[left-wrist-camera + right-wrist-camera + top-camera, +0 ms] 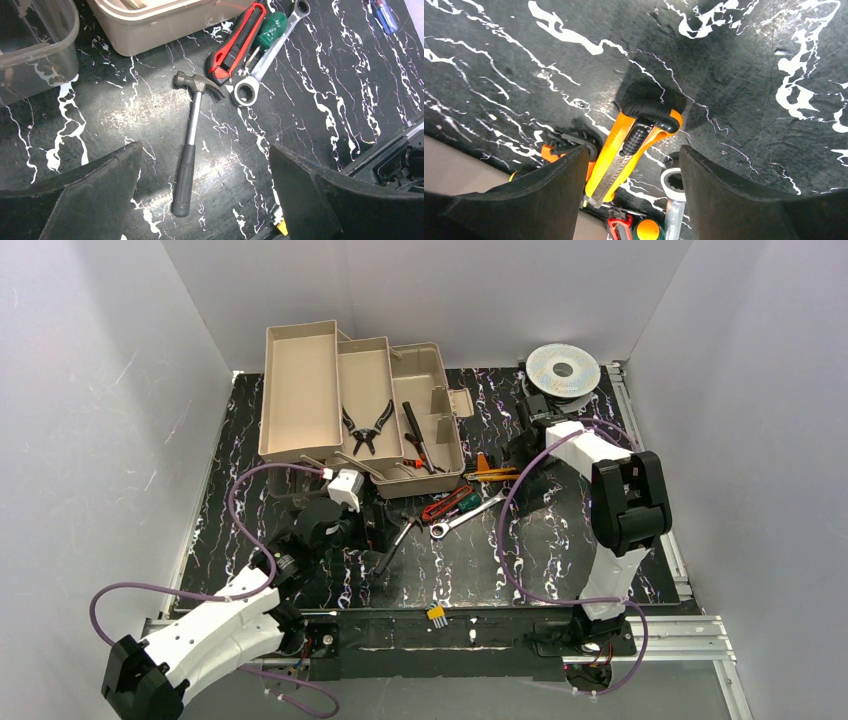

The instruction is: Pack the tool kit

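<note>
Left gripper (205,172): hung spread wide over one hammer (193,129), mid-frame.
Right gripper (633,172): unclenched, straddled one orange knife (616,150).
Toolbox (300,400): tan, trays unfolded, sat upper centre; one pliers (366,426) inside.

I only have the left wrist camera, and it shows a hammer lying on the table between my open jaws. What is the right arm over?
Observer: The right gripper is over an orange knife, with its jaws open on either side of it.
Operator: Is anything packed yet? I only see a corner of the box.
Observer: Yes, a pair of pliers lies in the middle tray.
Operator: Is there anything else out of my view?
Observer: A round silver spool sits at the far right corner, apart from the toolbox.
</note>
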`<state>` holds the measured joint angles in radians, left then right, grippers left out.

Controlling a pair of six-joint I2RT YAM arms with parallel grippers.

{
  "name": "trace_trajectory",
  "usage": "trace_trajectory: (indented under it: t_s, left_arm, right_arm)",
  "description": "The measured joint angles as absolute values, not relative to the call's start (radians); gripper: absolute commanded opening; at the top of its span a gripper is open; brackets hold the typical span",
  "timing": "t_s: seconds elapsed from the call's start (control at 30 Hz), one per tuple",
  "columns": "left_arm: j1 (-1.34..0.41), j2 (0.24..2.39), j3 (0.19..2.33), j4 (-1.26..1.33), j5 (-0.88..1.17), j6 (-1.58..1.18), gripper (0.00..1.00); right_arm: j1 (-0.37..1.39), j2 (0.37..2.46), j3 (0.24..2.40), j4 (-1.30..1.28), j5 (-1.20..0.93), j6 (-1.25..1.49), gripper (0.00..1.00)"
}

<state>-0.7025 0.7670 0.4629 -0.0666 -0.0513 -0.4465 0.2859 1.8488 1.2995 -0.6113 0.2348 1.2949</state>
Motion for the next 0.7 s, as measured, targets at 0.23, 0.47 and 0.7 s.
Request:
trace_trajectory:
  t_s: [0.23,0.47,0.7]
  left_arm:
    - [-0.702,0.732,0.452,-0.088,-0.072,-0.447,0.98]
    - [-0.702,0.695,0.437,-0.1,-0.088,-0.45,0.98]
    - [-0.702,0.69,0.433,-0.111,-0.097,-0.45,0.98]
  right_arm:
    - [0.271,1.905,1.309,-0.612,0.229,1.348,0.7]
    - [0.234,1.979,1.418,-0.706,0.217,1.385,0.48]
    - [0.228,2.011,1.467,-0.757,0.227,1.405,0.32]
